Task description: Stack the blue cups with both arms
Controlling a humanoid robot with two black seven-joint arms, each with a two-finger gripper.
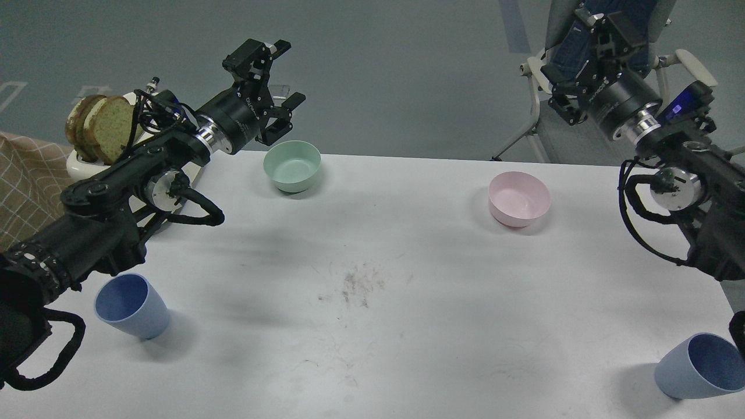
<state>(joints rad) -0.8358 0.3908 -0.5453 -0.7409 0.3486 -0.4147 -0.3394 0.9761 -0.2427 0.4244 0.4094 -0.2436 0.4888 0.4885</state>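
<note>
Two blue cups stand upright on the white table [372, 326]. One blue cup [132, 305] is at the near left, below my left forearm. The other blue cup [698, 366] is at the near right corner, partly cut by the frame edge. My left gripper [288, 73] hovers high over the table's far left edge, just above and left of the mint-green bowl, open and holding nothing. My right gripper [588, 35] is raised beyond the table's far right edge, dark against a chair, and its fingers cannot be told apart. Both grippers are far from the cups.
A mint-green bowl [292, 166] sits at the far left and a pink bowl [519, 198] at the far right. Bread slices in a white rack [96, 125] stand off the left corner. A chair [547, 116] is behind the right arm. A scuffed patch [358, 285] marks the table's middle.
</note>
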